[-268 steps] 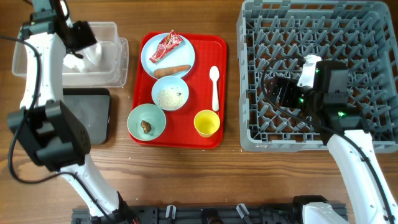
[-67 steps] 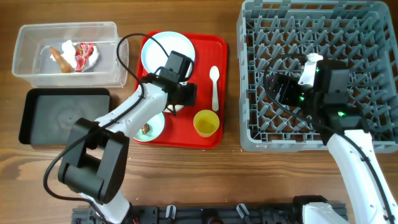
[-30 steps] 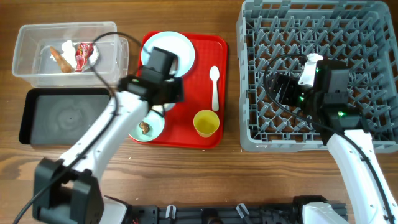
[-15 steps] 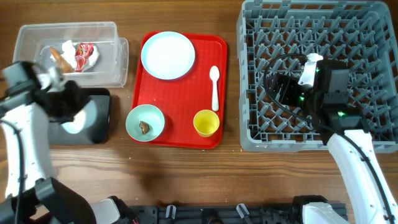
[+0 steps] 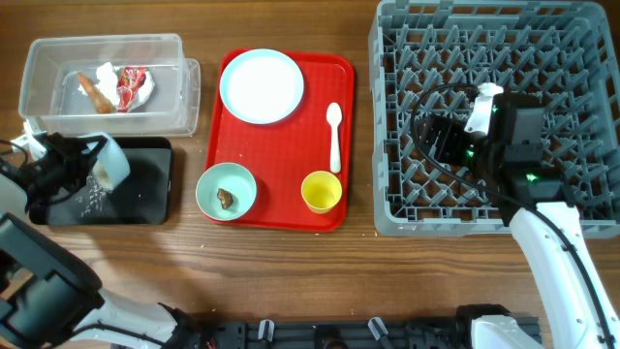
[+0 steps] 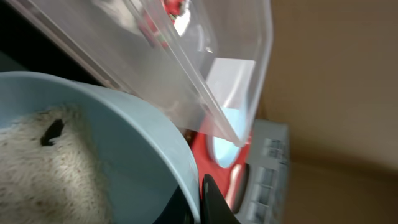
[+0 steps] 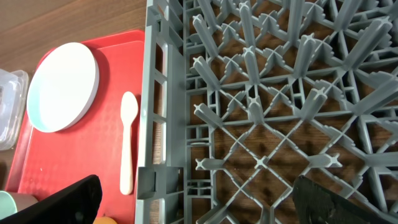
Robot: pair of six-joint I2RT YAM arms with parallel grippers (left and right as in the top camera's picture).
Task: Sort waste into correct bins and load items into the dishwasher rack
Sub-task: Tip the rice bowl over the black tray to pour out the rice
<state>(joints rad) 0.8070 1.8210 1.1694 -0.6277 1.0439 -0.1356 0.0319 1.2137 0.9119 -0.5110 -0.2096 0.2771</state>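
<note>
Overhead, far left: the left gripper (image 5: 87, 165) pinches the rim of a pale blue bowl (image 5: 110, 162), which is tipped on its side over the black tray (image 5: 145, 199).
Black tray: lower left of the frame, just below the clear tub (image 5: 174, 97); white rice grains (image 5: 97, 199) lie scattered on its floor.
Left wrist view: the bowl fills the lower left with rice inside it; two dark fingers show at the bottom edge, one on each side of the rim, and the tub's clear wall crosses above.
Clear tub: upper left; it holds a brown stick (image 5: 94, 87), a red-and-white wrapper (image 5: 131, 85) and a white tissue (image 5: 103, 72).
Red tray (image 5: 291, 208): centre of the frame; plate (image 5: 261, 85) at its top, spoon (image 5: 334, 136) to the right of the plate, second bowl (image 5: 227, 184) with a brown lump (image 5: 227, 197) at the lower left, yellow cup (image 5: 322, 191) upright at the lower right.
Rack (image 5: 542, 39): right side, pegs upright.
Right gripper (image 5: 438, 141): over the rack's left part, fingers spread wide and holding nothing.
</note>
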